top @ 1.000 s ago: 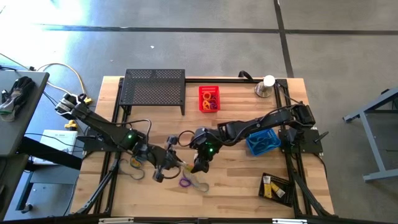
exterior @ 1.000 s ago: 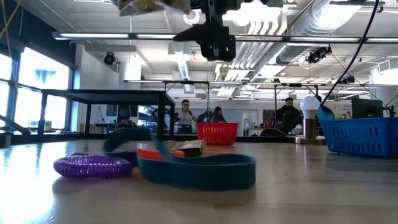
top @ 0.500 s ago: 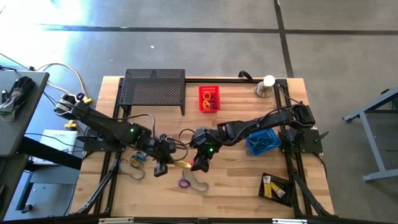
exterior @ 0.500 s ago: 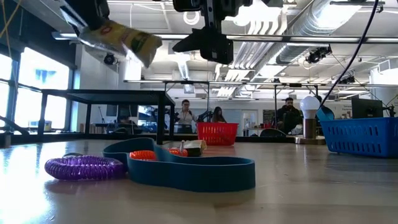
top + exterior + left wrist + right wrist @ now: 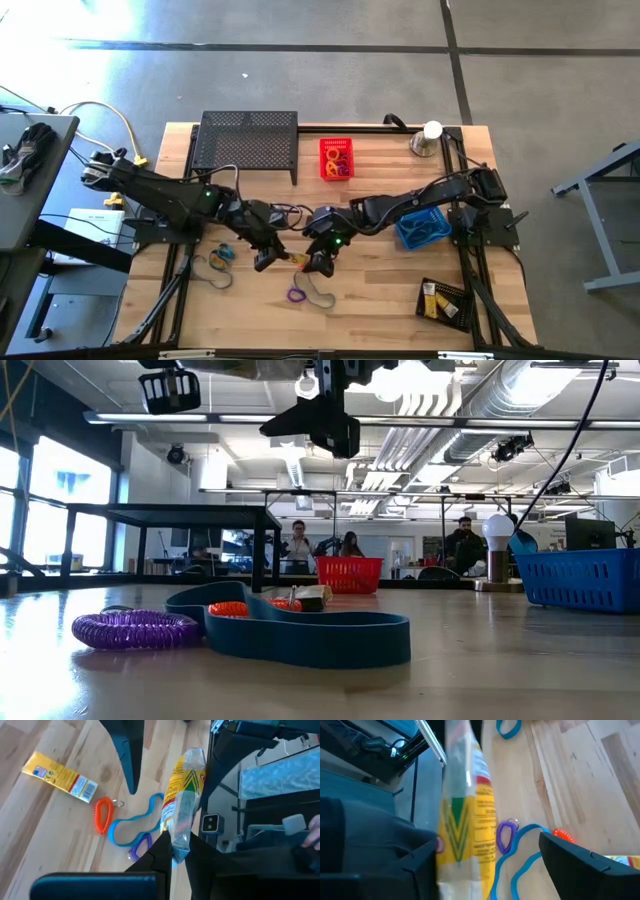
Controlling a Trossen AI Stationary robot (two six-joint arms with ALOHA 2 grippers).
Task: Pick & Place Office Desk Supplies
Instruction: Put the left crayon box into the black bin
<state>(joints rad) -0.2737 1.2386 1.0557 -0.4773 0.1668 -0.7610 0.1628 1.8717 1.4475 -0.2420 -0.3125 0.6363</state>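
Note:
My left gripper (image 5: 268, 260) hangs above the table's middle, shut on a yellow-and-clear plastic packet (image 5: 181, 800). My right gripper (image 5: 318, 264) faces it, open. In the right wrist view its two fingers stand on either side of the packet (image 5: 465, 820). Below on the wood lie a purple coil loop (image 5: 140, 628), a blue band loop (image 5: 310, 637), an orange coil loop (image 5: 102, 815) and a yellow-and-white box (image 5: 60, 776). My left gripper pinches the packet between its two fingers at one end (image 5: 176, 851). The packet is lifted clear of the table and sticks out past the fingers toward my right gripper. My right gripper is open around the packet's other end; I cannot tell whether a finger (image 5: 420, 852) touches it.
A black mesh shelf (image 5: 248, 145) and a red basket (image 5: 336, 158) with loops stand at the far side. Near the far right corner is a silver dome with a white ball (image 5: 430, 135). A blue bin (image 5: 420, 228) and a black tray (image 5: 455, 305) of yellow boxes sit right. More bands (image 5: 218, 262) lie left.
My left gripper has turned the packet while staying nearly in place. In the low view the packet has risen almost out of the picture's top. The blue band, blurred a second ago, now lies still on the table.

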